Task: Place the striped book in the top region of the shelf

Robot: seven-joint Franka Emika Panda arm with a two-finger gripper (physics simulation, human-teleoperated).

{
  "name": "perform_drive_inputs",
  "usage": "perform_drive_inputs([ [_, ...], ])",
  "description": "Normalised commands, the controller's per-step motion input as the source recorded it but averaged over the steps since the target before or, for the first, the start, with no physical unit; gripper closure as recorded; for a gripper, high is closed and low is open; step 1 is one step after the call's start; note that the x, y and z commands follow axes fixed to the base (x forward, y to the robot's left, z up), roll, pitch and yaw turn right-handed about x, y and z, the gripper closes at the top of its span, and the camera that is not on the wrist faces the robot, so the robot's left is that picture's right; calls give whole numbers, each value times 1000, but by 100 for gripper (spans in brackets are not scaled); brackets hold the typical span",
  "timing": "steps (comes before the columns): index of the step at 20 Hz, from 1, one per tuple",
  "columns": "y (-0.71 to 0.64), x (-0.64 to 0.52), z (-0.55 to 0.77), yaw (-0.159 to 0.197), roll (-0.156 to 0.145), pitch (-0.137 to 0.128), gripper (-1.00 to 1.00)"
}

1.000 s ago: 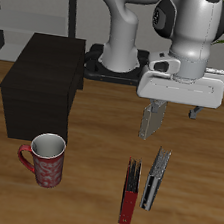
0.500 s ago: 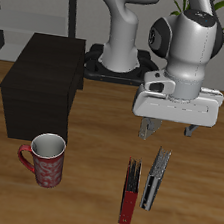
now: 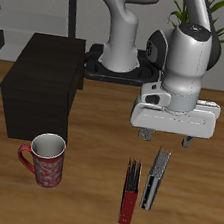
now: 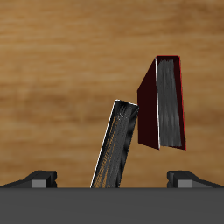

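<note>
Two books upright near table's front edge; our gripper (image 3: pixel 166 140) spread wide, empty, above striped book (image 3: pixel 156 179). We judge: approach step; next descend, clamp, carry to shelf (image 3: pixel 42 84).

Count of items on the tabletop (image 3: pixel 82 196):

Books: three. One striped book (image 3: pixel 156 178), standing on edge and seen grey edge-on in the exterior view; one red book (image 3: pixel 129 190) just beside it, also on edge; one beige book mostly hidden behind the gripper. Two appear in the wrist view as well, the striped book (image 4: pixel 115 144) and the red book (image 4: pixel 166 102).

Mugs: one, a red patterned mug (image 3: pixel 45 160) with a single handle.

Shelves: one, a large dark boxy shelf (image 3: pixel 42 82) farther back.

Robot arms: one, carrying one gripper (image 3: pixel 165 139) with two fingers (image 4: pixel 41 178).

Background: one tall grey rack (image 3: pixel 38 3) and one potted plant (image 3: pixel 202 10), partly visible.
</note>
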Motion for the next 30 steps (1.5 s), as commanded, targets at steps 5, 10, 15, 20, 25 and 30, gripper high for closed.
perform_drive_inputs([
  [5, 95, 65, -350, -14, 16, 24, -100],
  [10, -14, 48, -214, -15, -8, 14, -100],
  [15, -75, 41, -293, -8, -2, 36, -100],
  [20, 57, 7, -281, -20, 29, 42, -100],
  [25, 127, -18, -247, -29, 37, 47, 100],
  [30, 48, -8, -27, -7, 17, 2, 100],
])
